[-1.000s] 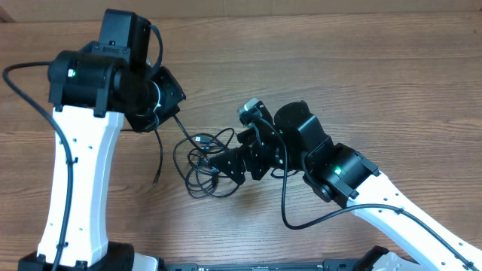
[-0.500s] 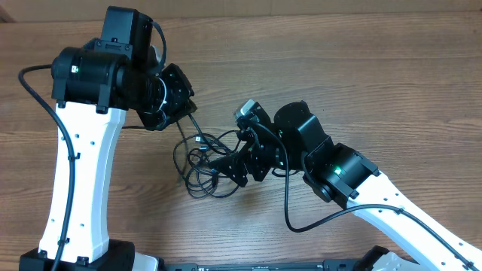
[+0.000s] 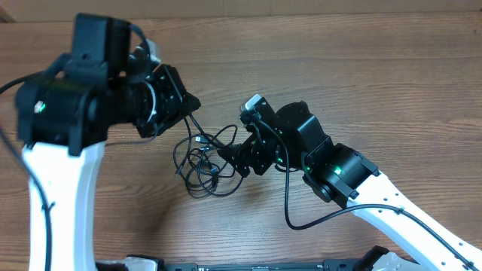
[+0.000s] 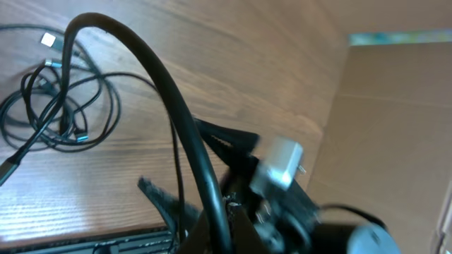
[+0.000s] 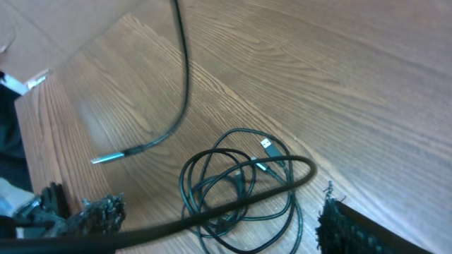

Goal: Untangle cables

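Left hand [image 3: 187,103] is clenched on one strand of the cables [image 3: 199,162], whose tangled coil is laid just beside it, near the middle of the bench [image 3: 376,75]. Right hand [image 3: 232,156] is held spread open over the coil's other side.

My left arm [image 3: 64,188] stands tall at the upper left of the frame, wrist reaching right, and the left end effector [image 3: 188,102] is clamped tight on one cable [image 4: 176,106]. My right arm [image 3: 392,214] stretches in from the lower right. The right end effector [image 3: 230,156] has its jaws spread wide.
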Robot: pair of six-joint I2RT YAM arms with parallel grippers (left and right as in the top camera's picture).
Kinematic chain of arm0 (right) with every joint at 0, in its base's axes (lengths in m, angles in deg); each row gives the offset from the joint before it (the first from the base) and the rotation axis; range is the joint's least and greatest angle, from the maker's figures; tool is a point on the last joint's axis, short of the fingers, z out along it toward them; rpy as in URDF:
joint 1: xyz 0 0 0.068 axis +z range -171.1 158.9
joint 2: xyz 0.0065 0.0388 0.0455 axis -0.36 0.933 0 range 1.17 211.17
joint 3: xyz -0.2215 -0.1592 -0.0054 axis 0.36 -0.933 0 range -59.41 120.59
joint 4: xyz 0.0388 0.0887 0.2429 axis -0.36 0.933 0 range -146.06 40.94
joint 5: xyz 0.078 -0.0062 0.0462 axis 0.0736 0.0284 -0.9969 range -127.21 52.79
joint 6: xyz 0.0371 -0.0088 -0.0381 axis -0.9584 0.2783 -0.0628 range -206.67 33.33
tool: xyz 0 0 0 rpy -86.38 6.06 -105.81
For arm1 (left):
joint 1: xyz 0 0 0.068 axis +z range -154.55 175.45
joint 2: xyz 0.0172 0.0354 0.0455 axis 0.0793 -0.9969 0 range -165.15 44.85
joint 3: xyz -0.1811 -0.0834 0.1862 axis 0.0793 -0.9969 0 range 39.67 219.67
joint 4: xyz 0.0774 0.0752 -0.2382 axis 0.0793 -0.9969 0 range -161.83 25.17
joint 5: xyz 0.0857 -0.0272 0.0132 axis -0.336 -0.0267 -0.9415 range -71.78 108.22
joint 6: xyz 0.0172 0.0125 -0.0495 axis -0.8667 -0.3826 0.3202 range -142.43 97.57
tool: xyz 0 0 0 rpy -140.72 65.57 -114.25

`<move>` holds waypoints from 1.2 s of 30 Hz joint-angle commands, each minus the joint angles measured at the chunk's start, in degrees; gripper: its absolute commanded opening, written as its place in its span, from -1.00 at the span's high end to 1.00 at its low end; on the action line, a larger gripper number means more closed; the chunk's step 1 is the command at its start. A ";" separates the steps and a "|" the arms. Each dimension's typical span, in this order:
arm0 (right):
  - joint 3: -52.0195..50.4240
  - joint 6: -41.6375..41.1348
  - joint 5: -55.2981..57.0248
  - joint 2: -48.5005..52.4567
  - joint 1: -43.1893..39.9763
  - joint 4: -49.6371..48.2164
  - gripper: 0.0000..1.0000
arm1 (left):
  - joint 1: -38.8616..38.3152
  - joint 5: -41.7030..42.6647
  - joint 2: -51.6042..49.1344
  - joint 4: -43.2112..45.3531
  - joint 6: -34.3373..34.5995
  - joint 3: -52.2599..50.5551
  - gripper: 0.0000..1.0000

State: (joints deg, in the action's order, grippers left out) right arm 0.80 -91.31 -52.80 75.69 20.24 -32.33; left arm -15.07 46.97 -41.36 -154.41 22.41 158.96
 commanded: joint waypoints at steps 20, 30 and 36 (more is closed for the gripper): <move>-0.09 -1.29 1.60 -0.90 0.17 -10.91 -0.48 | -0.37 15.43 5.35 0.04 0.11 2.38 0.92; -0.09 -4.20 1.62 -0.90 0.17 -8.59 0.52 | -0.37 3.85 5.33 0.02 0.42 2.38 0.91; -0.09 -11.19 1.64 -0.90 0.17 -4.85 0.92 | -0.37 -7.78 5.33 -1.44 0.63 2.38 0.92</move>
State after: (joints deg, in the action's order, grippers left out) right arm 0.80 -97.71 -51.77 75.69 20.24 -38.12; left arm -15.07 47.89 -36.16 -154.96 22.58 160.47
